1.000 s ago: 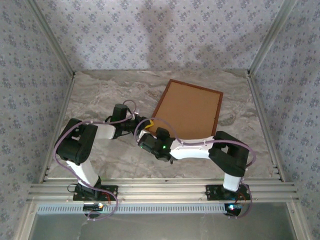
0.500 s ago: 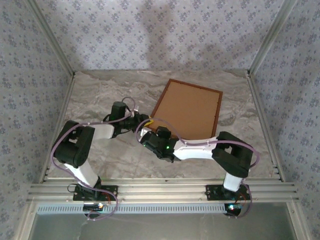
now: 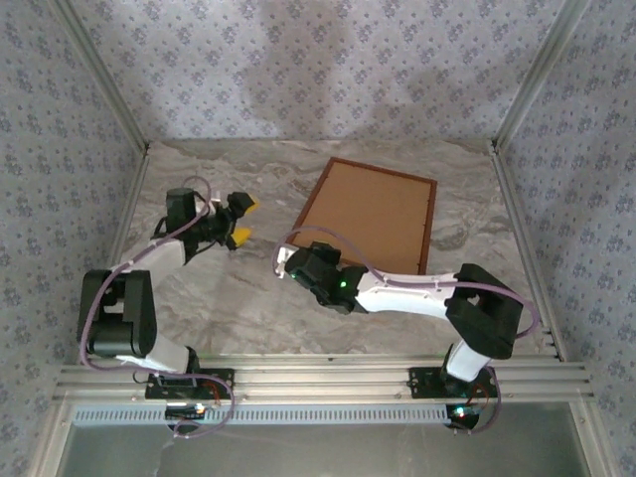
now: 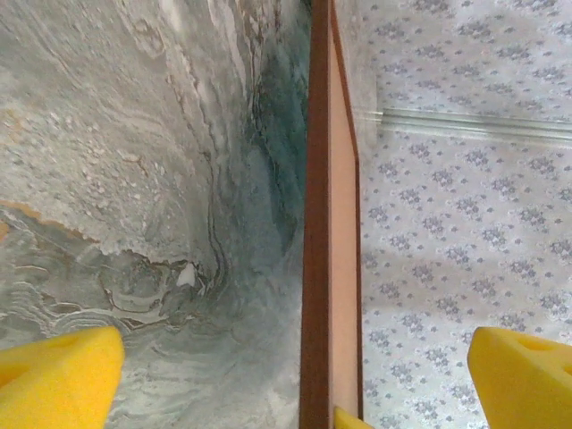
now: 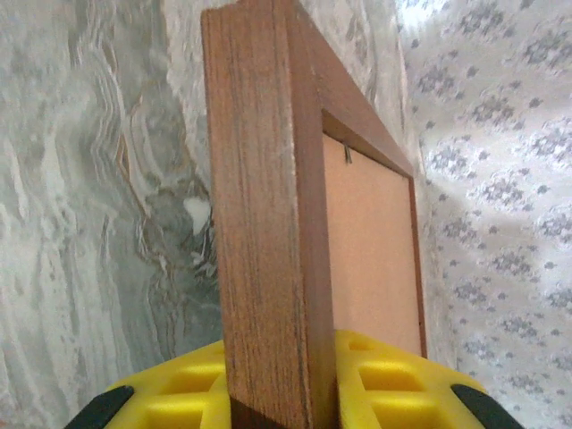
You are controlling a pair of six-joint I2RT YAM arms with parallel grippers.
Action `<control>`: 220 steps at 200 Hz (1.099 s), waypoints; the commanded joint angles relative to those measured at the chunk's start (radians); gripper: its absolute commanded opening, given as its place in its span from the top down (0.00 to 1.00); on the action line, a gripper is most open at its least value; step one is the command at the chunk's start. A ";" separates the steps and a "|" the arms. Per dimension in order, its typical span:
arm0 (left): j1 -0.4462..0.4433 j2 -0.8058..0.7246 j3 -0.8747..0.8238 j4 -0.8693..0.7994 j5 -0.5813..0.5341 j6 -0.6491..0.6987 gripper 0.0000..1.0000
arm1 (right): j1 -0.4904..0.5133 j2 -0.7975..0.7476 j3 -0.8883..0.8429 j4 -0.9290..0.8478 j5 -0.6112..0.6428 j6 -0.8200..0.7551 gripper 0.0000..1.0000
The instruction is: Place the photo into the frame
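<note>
One frame (image 3: 370,217) is held up over the right-centre part of the table (image 3: 214,298), back face up, with one brown backing board (image 3: 373,224) filling its dark reddish-brown border. It is askew to the table edges, turned clockwise, its near-left corner pointing toward the middle of the table and its far-right corner toward the right wall. The overhead view is foreshortening it, so its long axis cannot be told with certainty.

Two end effectors are showing. The right end effector (image 5: 281,380) is clamping the frame's edge near that near-left corner, yellow pads (image 5: 384,371) pressing on both faces of the wood. The left end effector (image 3: 241,221) is standing wide open, holding nothing, well apart from the frame on the left half of the table and facing toward it.
</note>
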State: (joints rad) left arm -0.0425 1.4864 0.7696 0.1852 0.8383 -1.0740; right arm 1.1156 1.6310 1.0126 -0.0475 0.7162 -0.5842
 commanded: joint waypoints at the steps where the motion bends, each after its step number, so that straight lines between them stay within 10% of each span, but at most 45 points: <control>1: 0.003 -0.017 -0.015 -0.027 -0.005 0.020 0.02 | 0.025 -0.072 0.081 0.131 -0.113 0.024 1.00; 69: 0.003 0.019 -0.040 0.033 0.007 -0.011 0.01 | 0.009 -0.166 0.138 0.233 -0.082 0.106 1.00; 166: 0.003 0.038 -0.047 0.054 0.015 -0.015 0.01 | -0.332 -0.539 -0.160 0.357 -0.323 0.721 1.00; 220: -0.003 0.053 -0.035 0.071 0.004 -0.031 0.01 | -0.445 -0.752 -0.311 0.234 -0.226 0.908 1.00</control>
State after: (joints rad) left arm -0.0395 1.5284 0.7315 0.2279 0.8383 -1.0943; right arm 0.6968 0.9348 0.7612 0.3016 0.5007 0.0452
